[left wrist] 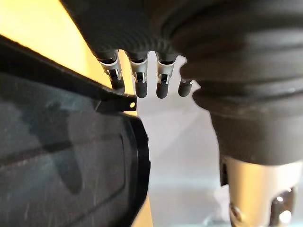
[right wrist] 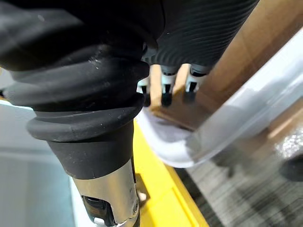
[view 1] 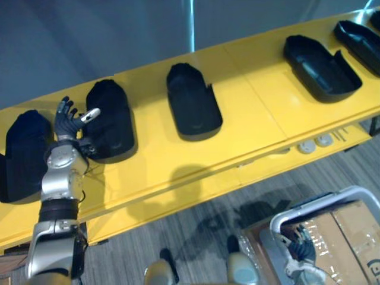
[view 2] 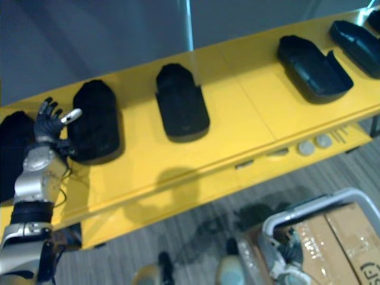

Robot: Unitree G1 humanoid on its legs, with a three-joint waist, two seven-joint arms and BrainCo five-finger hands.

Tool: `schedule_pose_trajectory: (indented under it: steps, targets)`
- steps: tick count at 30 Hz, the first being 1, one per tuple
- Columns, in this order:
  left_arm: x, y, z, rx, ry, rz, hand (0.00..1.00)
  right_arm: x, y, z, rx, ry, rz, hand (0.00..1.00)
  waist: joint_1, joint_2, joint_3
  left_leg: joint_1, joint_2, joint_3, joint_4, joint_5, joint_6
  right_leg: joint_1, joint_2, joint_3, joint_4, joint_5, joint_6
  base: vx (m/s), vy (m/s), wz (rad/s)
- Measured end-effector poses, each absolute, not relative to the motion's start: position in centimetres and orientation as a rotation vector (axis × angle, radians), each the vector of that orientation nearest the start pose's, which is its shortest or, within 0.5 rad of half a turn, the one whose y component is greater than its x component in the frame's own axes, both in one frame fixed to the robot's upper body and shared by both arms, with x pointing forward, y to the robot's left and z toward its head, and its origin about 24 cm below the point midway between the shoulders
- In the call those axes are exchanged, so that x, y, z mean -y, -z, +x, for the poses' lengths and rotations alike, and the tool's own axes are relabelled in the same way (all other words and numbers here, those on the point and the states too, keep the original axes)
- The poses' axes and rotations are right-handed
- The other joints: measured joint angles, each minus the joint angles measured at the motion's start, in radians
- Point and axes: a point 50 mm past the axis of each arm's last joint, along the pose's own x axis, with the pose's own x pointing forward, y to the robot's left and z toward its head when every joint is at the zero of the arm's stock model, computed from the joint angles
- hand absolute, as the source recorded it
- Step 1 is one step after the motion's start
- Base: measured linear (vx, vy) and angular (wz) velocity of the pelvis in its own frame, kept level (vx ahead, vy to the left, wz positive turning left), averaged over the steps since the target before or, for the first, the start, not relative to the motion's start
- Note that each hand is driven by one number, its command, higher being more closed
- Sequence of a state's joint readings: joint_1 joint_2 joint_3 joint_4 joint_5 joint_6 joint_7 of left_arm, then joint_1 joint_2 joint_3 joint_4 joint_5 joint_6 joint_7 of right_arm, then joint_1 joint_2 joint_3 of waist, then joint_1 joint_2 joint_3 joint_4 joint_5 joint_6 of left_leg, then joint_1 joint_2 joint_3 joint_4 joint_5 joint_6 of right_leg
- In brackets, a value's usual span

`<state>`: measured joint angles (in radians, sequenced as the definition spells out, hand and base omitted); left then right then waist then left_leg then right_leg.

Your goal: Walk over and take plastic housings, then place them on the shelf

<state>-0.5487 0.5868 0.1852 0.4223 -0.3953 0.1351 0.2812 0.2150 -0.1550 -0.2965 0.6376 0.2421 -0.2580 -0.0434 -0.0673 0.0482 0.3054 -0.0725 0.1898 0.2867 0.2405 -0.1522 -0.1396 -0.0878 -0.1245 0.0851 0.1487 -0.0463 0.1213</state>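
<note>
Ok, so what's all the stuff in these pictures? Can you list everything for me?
housings: five in a row, plus the edge of another at the far right end; black; on the shelf
shelf: one, yellow, runs across the view
round discs: two, pale grey, on the shelf's lower front ledge
boxes: looks like two, brown cardboard, lower right
cart rail: one, silvery white, curves round the boxes
floor: grey carpet, below the shelf
left hand: open, fingers spread, at the left edge of the second housing from the left
right hand: by the cart rail and boxes
</note>
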Motion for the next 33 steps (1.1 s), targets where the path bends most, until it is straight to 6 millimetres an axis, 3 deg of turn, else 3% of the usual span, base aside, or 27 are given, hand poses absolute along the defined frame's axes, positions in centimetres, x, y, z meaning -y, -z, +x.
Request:
schedule_pose_trajectory:
  steps: [4,7,9,12,14,20,26,29,33]
  targets:
    - [-32.1,-16.2,32.7,0.139,-0.668,0.085,0.00,27.3,9.3,12.5,-0.510,0.539,0.075,0.00,0.000,0.000,0.000,0.000,0.003,-0.002,0.001,0.000,0.000,0.000,0.003,-0.002,0.001,-0.004,0.002,0.00,0.000,0.00]
    - [-33.0,-17.9,31.4,0.258,-0.796,0.046,0.00,27.3,9.2,12.6,-0.497,0.558,0.075,0.00,0.000,0.000,0.000,0.000,0.002,-0.006,-0.002,0.001,0.000,0.001,0.002,-0.005,0.001,-0.005,0.001,0.02,0.000,0.02]
    - [-33.0,-19.5,29.0,0.423,-0.868,0.057,0.00,27.1,9.2,12.5,-0.497,0.579,0.084,0.00,0.000,-0.001,0.000,0.004,0.000,-0.012,-0.003,0.001,0.001,0.007,0.002,-0.012,0.000,-0.006,0.001,0.05,0.004,0.08]
    - [-32.4,-19.7,26.7,0.530,-0.906,0.090,0.00,26.9,9.5,12.2,-0.506,0.595,0.097,0.00,0.001,-0.001,-0.001,0.018,0.001,-0.034,-0.005,0.001,0.001,0.035,0.002,-0.038,-0.008,-0.007,0.001,0.04,-0.003,0.21]
    - [-32.1,-17.5,24.1,0.530,-0.963,0.088,0.00,26.7,9.8,11.7,-0.518,0.632,0.119,0.00,0.012,-0.002,-0.015,0.046,0.000,-0.039,-0.019,0.001,0.000,0.076,0.001,-0.059,-0.022,-0.008,-0.003,0.03,0.005,0.13]
    - [-32.2,-10.6,19.6,0.284,-1.063,0.084,0.00,26.2,11.4,9.5,-0.618,0.723,0.172,0.00,0.055,-0.018,-0.112,0.074,-0.007,-0.087,-0.067,0.019,-0.011,0.136,0.001,-0.111,-0.058,-0.022,-0.009,0.03,-0.019,0.23]
    - [-34.7,-4.9,14.3,0.011,-1.270,0.105,0.00,26.0,12.5,8.2,-0.705,0.753,0.195,0.00,0.081,-0.015,-0.177,0.108,-0.011,-0.093,-0.118,0.045,-0.015,0.163,0.002,-0.126,-0.074,-0.023,-0.009,0.00,-0.014,0.08]
    - [-35.3,-0.8,11.9,-0.159,-1.288,-0.010,0.00,25.8,12.9,7.4,-0.741,0.765,0.210,0.00,0.084,-0.020,-0.186,0.145,-0.023,-0.119,-0.170,0.080,-0.014,0.196,-0.006,-0.167,-0.081,-0.026,-0.008,-0.04,-0.017,0.26]
    - [-34.7,4.1,9.0,-0.356,-1.279,-0.184,0.00,25.7,12.9,7.5,-0.746,0.759,0.216,0.00,0.107,-0.029,-0.205,0.177,-0.033,-0.117,-0.228,0.112,-0.007,0.195,-0.014,-0.176,-0.082,-0.030,-0.003,-0.05,-0.005,0.04]
